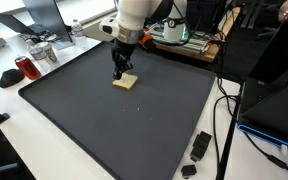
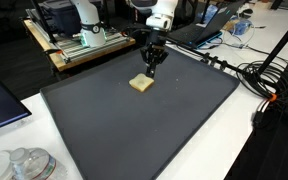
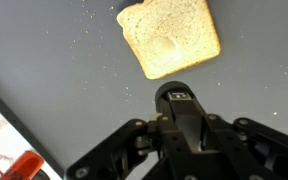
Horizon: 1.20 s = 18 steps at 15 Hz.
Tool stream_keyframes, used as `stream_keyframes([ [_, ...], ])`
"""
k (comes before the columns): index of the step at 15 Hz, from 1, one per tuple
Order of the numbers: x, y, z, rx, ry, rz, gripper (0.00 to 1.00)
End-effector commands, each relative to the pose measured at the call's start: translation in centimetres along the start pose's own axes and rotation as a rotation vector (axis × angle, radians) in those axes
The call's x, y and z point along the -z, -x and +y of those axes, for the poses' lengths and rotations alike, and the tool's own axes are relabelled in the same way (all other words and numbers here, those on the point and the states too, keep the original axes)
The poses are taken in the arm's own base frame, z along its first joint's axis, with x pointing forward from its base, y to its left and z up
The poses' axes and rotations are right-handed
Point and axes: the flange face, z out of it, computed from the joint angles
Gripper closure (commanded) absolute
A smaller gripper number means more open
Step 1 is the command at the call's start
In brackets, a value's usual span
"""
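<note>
A slice of toasted bread [image 1: 125, 82] [image 2: 141, 83] lies flat on the dark mat [image 1: 114, 130] [image 2: 134, 130]. My gripper [image 1: 118, 70] [image 2: 155, 62] hangs just beside the slice, low over the mat, on its far side. In the wrist view the toast [image 3: 170, 38] fills the top centre, and the gripper [image 3: 180, 122] comes in from the bottom. Its jaws are shut on a black round-ended object [image 3: 176, 98] with a small pale label on it. The object's tip points at the mat just short of the bread. White specks lie scattered on the mat around the slice.
A red can [image 1: 24, 68] and a glass jar [image 1: 42, 52] stand off the mat's corner. Small black parts [image 1: 198, 146] lie near its other edge, with cables [image 2: 269, 85] and a laptop [image 1: 279, 120] beyond. Clear containers [image 2: 29, 165] sit at a near corner.
</note>
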Motion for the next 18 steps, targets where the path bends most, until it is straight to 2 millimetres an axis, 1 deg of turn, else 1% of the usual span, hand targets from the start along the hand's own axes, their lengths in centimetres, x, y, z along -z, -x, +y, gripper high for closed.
stream_keyframes([
  [1, 0.3, 1.0, -1.8, -0.01, 0.059, 0.089, 0.95],
  [3, 0.6, 1.9, -3.0, 0.001, 0.082, 0.156, 0.95],
  [4, 1.2, 2.2, -3.3, 0.02, 0.085, 0.228, 0.95],
  [5, 0.4, 1.9, -2.8, 0.02, 0.063, 0.143, 0.79],
  [7, 0.9, 2.3, -3.5, 0.023, 0.072, 0.195, 0.79],
  [10, 1.0, 2.4, -3.6, 0.026, 0.075, 0.202, 0.79],
  [11, 0.8, 2.5, -3.9, 0.031, 0.11, 0.216, 0.95],
  [14, 1.2, 3.3, -5.5, 0.063, 0.202, 0.283, 0.95],
  [18, 2.1, 4.8, -8.0, 0.111, 0.301, 0.345, 0.95],
])
